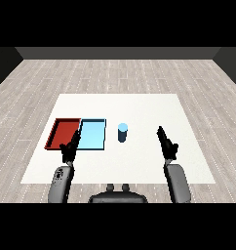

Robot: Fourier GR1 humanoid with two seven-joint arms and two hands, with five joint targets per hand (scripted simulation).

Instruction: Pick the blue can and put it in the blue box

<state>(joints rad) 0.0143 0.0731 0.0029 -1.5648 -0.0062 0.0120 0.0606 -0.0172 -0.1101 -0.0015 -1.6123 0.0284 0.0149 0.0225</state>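
The blue can (122, 132) stands upright on the white table (139, 107), just right of the light blue tray (92, 135). My right hand (166, 142) hovers to the can's right, well apart from it, fingers straight and holding nothing. My left hand (71, 146) hangs over the near edge where the red tray (64, 133) and light blue tray meet, fingers also straight and empty.
The red tray and light blue tray lie side by side at the table's left. Bare table surface stretches behind the can and out to the right edge.
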